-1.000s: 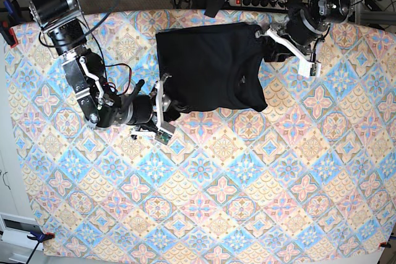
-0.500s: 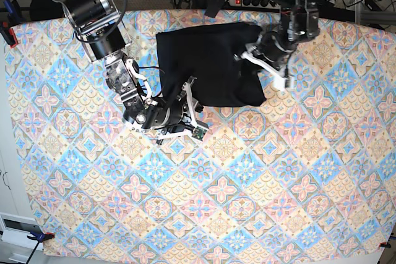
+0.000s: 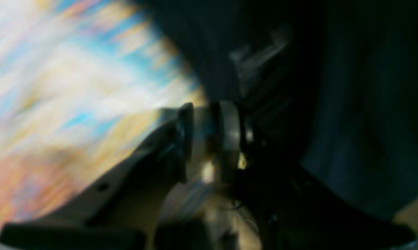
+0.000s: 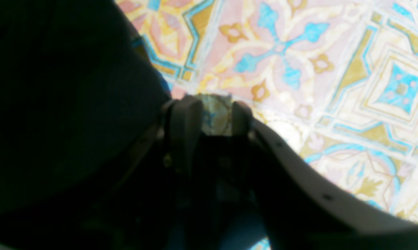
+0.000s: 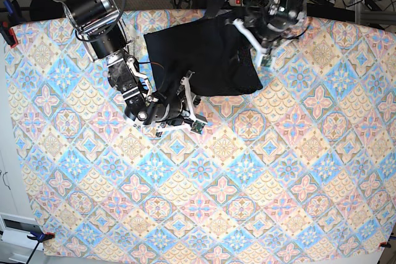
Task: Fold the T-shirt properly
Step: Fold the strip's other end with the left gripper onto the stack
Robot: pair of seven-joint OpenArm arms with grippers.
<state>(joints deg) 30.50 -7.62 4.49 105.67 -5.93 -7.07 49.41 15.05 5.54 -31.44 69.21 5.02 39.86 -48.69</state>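
T-shirt (image 5: 201, 60), black and bunched, lies toward twelve o'clock on the patterned desk (image 5: 260, 177). Right end effector (image 5: 187, 94) sits at its seven-o'clock edge; wrist view shows its fingers (image 4: 186, 118) narrowly parted, cloth beside them, grip unclear. Left end effector (image 5: 260, 44) is over the shirt's three-o'clock side; its blurred wrist view leaves its state unreadable.

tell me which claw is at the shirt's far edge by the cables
The left claw, at the plain black cloth T-shirt's edge nearest the cables; the right claw works the opposite edge.
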